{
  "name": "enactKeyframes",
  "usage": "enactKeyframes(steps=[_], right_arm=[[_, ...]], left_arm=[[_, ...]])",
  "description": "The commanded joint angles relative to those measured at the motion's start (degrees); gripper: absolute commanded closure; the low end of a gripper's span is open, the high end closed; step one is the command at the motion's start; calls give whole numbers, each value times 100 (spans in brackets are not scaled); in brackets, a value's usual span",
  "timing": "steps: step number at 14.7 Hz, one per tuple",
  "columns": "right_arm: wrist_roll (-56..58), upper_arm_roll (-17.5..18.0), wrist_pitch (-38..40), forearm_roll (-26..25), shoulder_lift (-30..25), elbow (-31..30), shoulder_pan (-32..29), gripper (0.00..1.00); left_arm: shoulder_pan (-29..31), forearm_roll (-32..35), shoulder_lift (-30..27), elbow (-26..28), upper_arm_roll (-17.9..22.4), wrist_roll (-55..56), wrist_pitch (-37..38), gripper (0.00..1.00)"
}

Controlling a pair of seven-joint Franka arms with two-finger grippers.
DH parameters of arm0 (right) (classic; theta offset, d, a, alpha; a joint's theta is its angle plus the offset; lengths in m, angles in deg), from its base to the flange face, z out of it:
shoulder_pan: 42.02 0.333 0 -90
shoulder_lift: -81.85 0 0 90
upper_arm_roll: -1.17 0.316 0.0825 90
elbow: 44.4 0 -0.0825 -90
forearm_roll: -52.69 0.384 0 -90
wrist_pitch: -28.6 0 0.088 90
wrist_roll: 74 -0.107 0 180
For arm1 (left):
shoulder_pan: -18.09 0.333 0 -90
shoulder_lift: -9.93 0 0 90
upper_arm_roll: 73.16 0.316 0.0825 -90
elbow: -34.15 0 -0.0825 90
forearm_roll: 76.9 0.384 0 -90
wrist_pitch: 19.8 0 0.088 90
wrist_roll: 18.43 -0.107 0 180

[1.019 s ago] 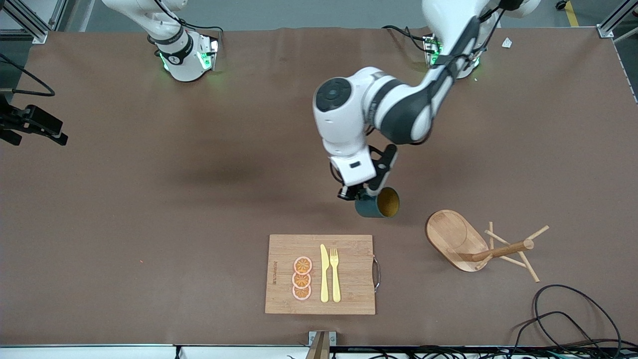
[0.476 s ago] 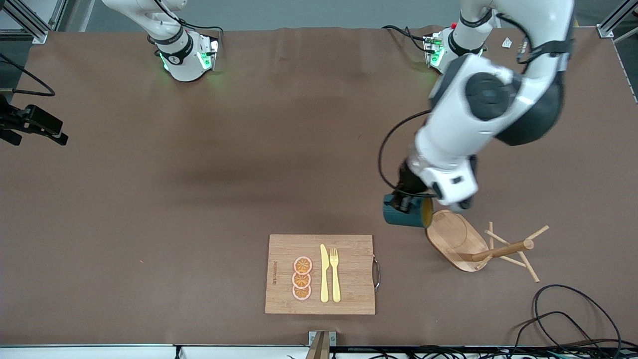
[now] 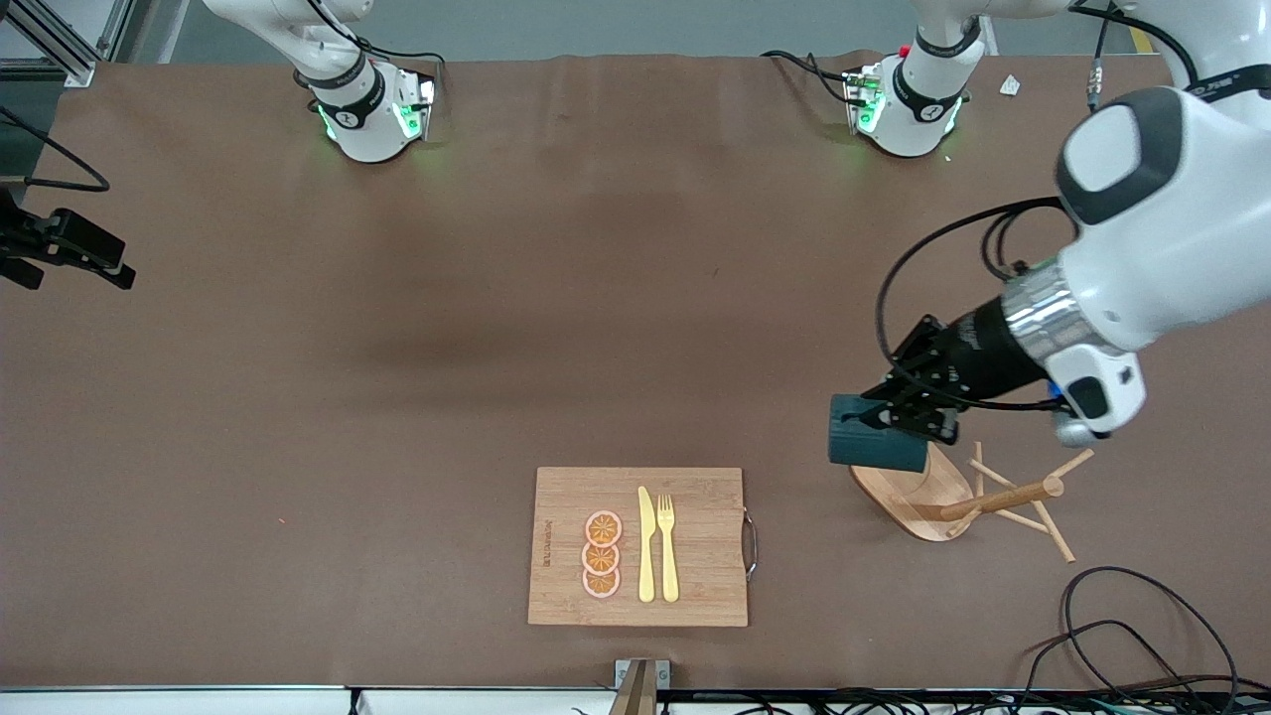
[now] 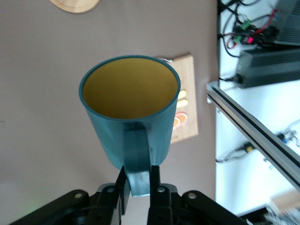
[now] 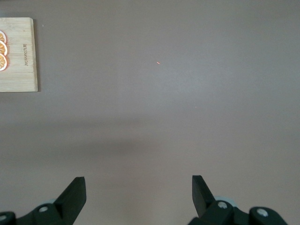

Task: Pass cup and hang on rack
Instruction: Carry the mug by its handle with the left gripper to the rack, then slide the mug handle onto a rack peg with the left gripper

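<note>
My left gripper (image 3: 909, 417) is shut on the handle of the dark teal cup (image 3: 874, 447) and holds it on its side in the air, over the edge of the rack's oval base. In the left wrist view the cup (image 4: 129, 112) shows its yellowish inside, with the handle pinched between the fingers of the left gripper (image 4: 138, 180). The wooden rack (image 3: 993, 500) stands toward the left arm's end of the table, its thin pegs bare; its base also shows in the left wrist view (image 4: 75, 4). My right gripper (image 5: 138, 187) is open and empty over bare table.
A bamboo cutting board (image 3: 635, 546) with orange slices, a yellow knife and a fork lies near the front edge; it also shows in the left wrist view (image 4: 185, 103) and the right wrist view (image 5: 16, 56). Black cables (image 3: 1122, 626) lie near the rack.
The left arm has swung from the table's middle toward its own end, carrying the cup to the rack's base. The cup's opening has turned away from the front camera.
</note>
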Motion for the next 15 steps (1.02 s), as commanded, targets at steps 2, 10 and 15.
enactKeyframes(steps=[2, 10, 15], right_arm=[[-33, 43, 48, -63, -112, -55, -50, 0], [19, 43, 39, -63, -112, -55, -59, 0], [19, 42, 39, -72, -112, -55, -59, 0]], left_arm=[[461, -1003, 50, 145, -19, -618, 43, 100], [848, -1690, 297, 259, -19, -1293, 174, 100], [1297, -2261, 604, 259, -28, -2347, 745, 100]])
